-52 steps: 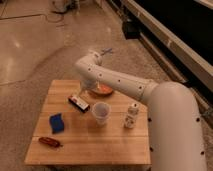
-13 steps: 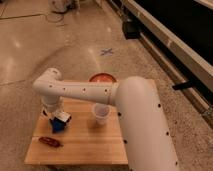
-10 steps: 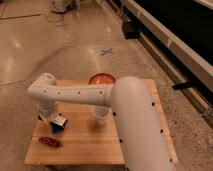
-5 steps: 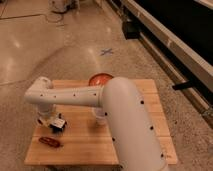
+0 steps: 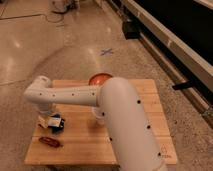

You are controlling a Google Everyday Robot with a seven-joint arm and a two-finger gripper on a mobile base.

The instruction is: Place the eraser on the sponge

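The blue sponge (image 5: 56,126) lies on the left side of the wooden table (image 5: 150,100). The eraser (image 5: 52,120), black with a white face, lies on top of the sponge or just above it; I cannot tell whether they touch. My gripper (image 5: 49,116) hangs straight down from the white arm's wrist, right over the eraser and the sponge. The gripper's tip shows below the wrist. The arm (image 5: 75,95) sweeps in from the lower right and covers much of the table's middle.
A red-brown elongated object (image 5: 51,142) lies near the front left corner. An orange bowl (image 5: 100,78) stands at the back edge. A translucent cup (image 5: 98,114) peeks out beside the arm. Bare floor surrounds the table; a dark wall base runs along the right.
The eraser has left the table's middle and now sits at the sponge on the left. Over the last second the arm's elbow swung further left, with the gripper staying over the sponge.
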